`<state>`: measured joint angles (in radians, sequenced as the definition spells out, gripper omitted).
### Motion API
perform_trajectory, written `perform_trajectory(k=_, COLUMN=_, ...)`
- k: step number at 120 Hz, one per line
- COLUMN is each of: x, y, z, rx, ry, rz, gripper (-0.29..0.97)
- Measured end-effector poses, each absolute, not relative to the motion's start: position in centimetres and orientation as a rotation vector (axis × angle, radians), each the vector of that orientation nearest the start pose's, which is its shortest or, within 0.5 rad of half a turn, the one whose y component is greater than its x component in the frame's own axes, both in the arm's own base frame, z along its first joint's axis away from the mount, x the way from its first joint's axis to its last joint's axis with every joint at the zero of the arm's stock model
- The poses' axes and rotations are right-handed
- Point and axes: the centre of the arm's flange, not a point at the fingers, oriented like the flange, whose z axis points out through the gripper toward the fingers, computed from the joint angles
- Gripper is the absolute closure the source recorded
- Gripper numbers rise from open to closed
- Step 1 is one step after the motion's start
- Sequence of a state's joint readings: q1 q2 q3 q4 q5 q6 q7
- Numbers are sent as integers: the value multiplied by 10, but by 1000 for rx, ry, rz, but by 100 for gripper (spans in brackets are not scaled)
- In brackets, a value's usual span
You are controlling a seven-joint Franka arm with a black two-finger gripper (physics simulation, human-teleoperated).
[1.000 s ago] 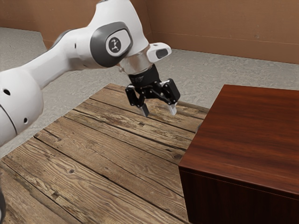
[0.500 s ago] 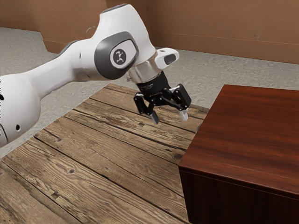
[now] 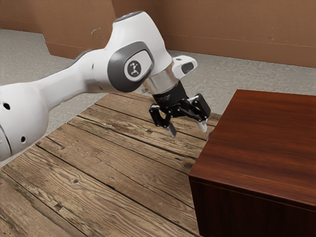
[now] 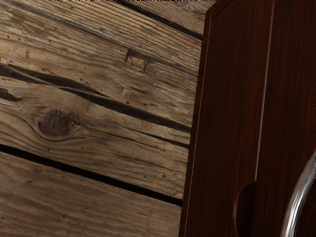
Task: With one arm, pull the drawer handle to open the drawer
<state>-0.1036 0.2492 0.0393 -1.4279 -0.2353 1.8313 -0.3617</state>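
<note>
Hanging above the plank counter (image 3: 98, 163), the jaws stand spread wide apart with nothing between them; one dark fingertip (image 3: 172, 131) and one pale one (image 3: 203, 127) point down toward the wood without touching it. The white arm (image 3: 74, 89) comes in from the exterior view's left and bends down at its grey-capped joint, so that the jaws sit near the upper edge of the dark red-brown cabinet (image 3: 261, 143), on the side of it that faces the arm, close to it but apart. The cabinet rests on the counter at the exterior view's right, its flat top bare and glossy. Behind lie a grey speckled floor (image 3: 222, 74) and a brown wall (image 3: 237, 24). In the wrist view the weathered planks (image 4: 89, 98), knotted and cracked, run up to the cabinet's dark front, where a thin straight seam divides a narrower strip from the drawer (image 4: 291, 74). On the drawer a curved silvery handle (image 4: 300, 195) rises from the picture's edge, with a dark rounded patch (image 4: 244, 207) just beside it on the wood. The handle lies near the jaws and is not between them. Whether the drawer sits fully home cannot be told.
</note>
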Motion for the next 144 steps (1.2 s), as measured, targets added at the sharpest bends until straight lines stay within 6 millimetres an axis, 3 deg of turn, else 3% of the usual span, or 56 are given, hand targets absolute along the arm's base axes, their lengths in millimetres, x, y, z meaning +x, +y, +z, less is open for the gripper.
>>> perform_trajectory(k=21, x=650, y=-74, z=568, rx=-3347, ry=-570, rz=-190, gripper=4)
perform_trajectory(k=91, x=651, y=-81, z=561, rx=-3349, ry=-600, rz=-208, gripper=7)
perform_trajectory(k=144, x=651, y=-76, z=554, rx=-3337, ry=-612, rz=-206, gripper=11)
